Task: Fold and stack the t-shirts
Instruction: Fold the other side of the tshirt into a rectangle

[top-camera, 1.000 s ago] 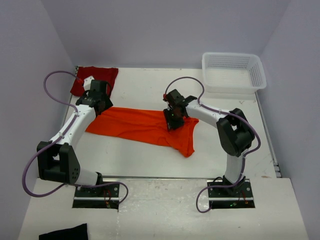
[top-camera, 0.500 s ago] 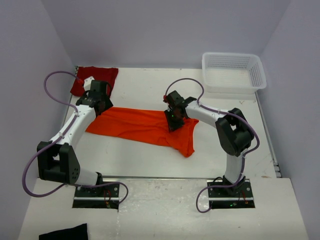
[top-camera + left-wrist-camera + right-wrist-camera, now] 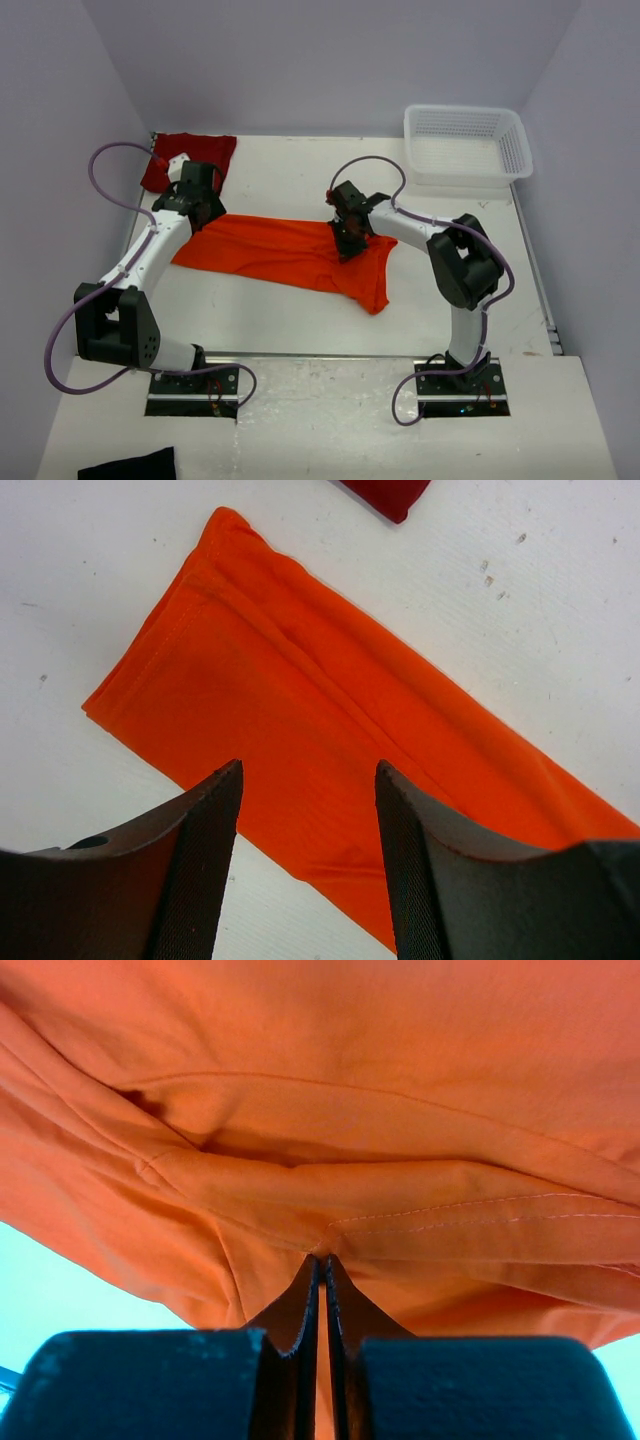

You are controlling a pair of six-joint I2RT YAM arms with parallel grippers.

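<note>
The bright orange t-shirt (image 3: 285,250) lies folded into a long band across the middle of the table, one sleeve end hanging toward the front right. My left gripper (image 3: 203,208) is open just above its left end; in the left wrist view the orange cloth (image 3: 300,700) shows between the spread fingers (image 3: 205,880). My right gripper (image 3: 347,240) is shut on a pinched fold of the orange t-shirt (image 3: 330,1160) at its right part. The dark crimson t-shirt (image 3: 190,155) lies folded flat at the back left corner; its edge shows in the left wrist view (image 3: 390,492).
A white mesh basket (image 3: 467,143) stands at the back right. A small black cloth (image 3: 128,466) lies at the near left edge, in front of the arm bases. Walls close the table on the left, back and right.
My right gripper has closed on the pinched cloth. The left gripper has barely moved.
</note>
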